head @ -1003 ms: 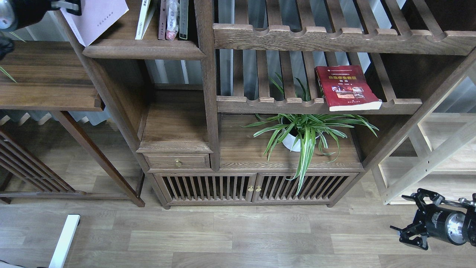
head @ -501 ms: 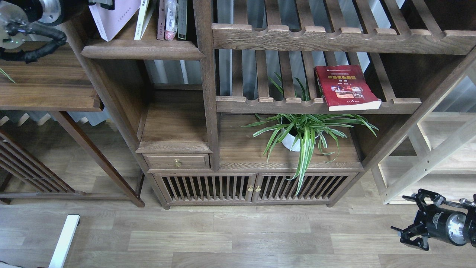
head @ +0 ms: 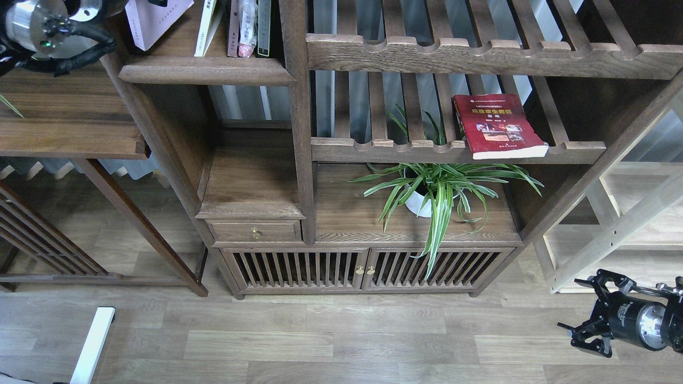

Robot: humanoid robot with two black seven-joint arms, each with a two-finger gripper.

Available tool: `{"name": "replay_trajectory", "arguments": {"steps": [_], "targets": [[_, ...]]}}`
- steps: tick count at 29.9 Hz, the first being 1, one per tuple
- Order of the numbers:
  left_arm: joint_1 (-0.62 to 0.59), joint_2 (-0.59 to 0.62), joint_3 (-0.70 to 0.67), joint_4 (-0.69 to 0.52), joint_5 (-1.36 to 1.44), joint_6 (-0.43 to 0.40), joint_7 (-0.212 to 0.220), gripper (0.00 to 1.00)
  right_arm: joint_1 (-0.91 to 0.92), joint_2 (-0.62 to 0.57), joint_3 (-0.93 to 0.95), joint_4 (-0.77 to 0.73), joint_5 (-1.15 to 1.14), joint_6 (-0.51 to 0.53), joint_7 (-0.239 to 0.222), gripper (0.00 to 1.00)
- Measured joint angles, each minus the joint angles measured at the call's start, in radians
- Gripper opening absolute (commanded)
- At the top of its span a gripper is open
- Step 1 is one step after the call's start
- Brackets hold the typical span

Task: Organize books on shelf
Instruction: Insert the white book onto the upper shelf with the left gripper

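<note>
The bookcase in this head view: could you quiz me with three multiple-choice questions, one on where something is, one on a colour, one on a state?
1. Where does the red book lie?
A. on the floor
B. on a slatted rack, above the plant
C. inside the drawer

2. What colour is the pot of the spider plant?
A. white
B. blue
C. black

3. How do the two slatted cabinet doors at the bottom stand?
A. both wide open
B. one open
C. both closed

Answers: 1 B, the book rests flat on the slats with its front edge over the rail; 2 A, a white pot shows between the leaves; 3 C, the doors sit flush, their brass knobs side by side.
</note>
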Motion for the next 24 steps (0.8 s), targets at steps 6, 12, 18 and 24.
{"name": "replay_trajectory", "arguments": {"steps": [6,12,18,24], "targets": [[-0.002,-0.068,0.01,0.052,0.0,0.029,0.0,0.0,-0.001,-0.003,-0.001,0.0,-0.007,0.0,0.0,1.0],[-0.003,-0.135,0.011,0.105,-0.011,0.049,0.001,0.0,-0.002,-0.007,-0.001,0.0,-0.022,0.0,0.0,1.0],[-0.004,-0.177,0.016,0.151,-0.056,0.068,0.018,0.0,-0.002,-0.008,-0.001,0.0,-0.032,0.0,0.0,1.0],[-0.008,-0.193,0.023,0.181,-0.106,0.096,0.036,0.0,0.0,-0.008,-0.002,-0.001,-0.037,0.0,0.0,1.0]]}}
